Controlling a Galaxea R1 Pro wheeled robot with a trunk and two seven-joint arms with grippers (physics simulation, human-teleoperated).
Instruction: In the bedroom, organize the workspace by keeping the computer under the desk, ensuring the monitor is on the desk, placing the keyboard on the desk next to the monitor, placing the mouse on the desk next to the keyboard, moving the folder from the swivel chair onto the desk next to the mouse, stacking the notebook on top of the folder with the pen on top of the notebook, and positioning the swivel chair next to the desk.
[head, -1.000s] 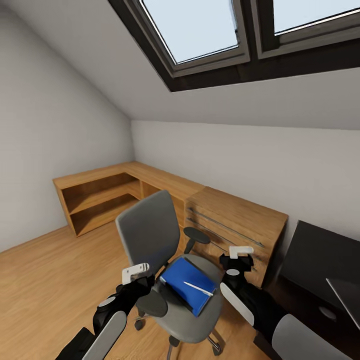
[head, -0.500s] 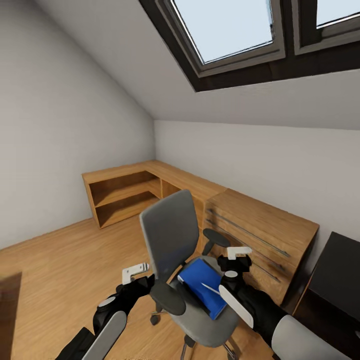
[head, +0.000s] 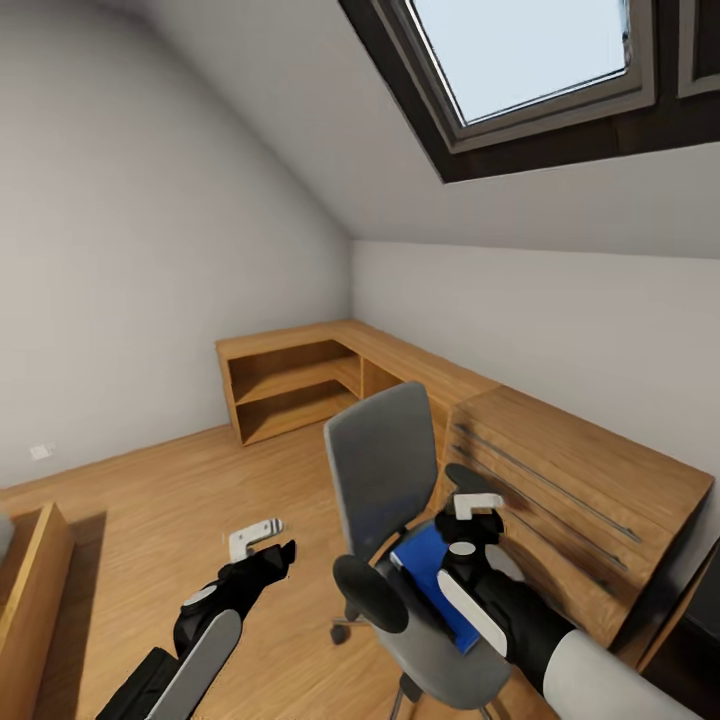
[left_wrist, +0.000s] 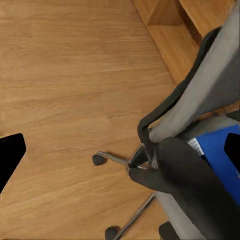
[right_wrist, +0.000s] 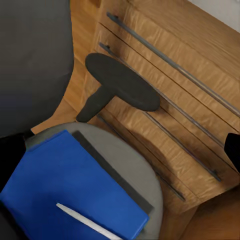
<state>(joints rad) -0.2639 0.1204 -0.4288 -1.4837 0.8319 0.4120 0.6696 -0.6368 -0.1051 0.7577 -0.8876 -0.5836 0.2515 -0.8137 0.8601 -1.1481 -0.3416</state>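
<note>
The blue notebook (head: 432, 580) lies on the seat of the grey swivel chair (head: 385, 480), resting on a thin dark folder (right_wrist: 112, 172) whose edge sticks out along one side; a slim pale pen (right_wrist: 87, 220) lies across the notebook's cover, clear from the right wrist view. In the head view the right gripper (head: 472, 512) hangs just above the notebook's far edge, over the seat, without touching it. From the right wrist camera its two dark fingertips sit at opposite borders of the picture, wide apart, with nothing between them, so the jaws are spread and empty. The left gripper (head: 262, 540) hovers over bare wooden floor (head: 150, 510), to the left of the chair and apart from its near armrest (head: 370, 592). From the left wrist camera its fingertips likewise sit at opposite borders, spread wide with nothing held. That camera looks down on the chair's backrest, the near armrest, the star base with castors (left_wrist: 97, 160), and a corner of the notebook. The right wrist camera takes in the far armrest (right_wrist: 122, 82) and, just beyond the seat, a wooden drawer unit (head: 580, 500) with long bar handles. The head view adds the low wooden shelving (head: 290, 385) along the wall, the sloped ceiling and a skylight (head: 530, 50).
</note>
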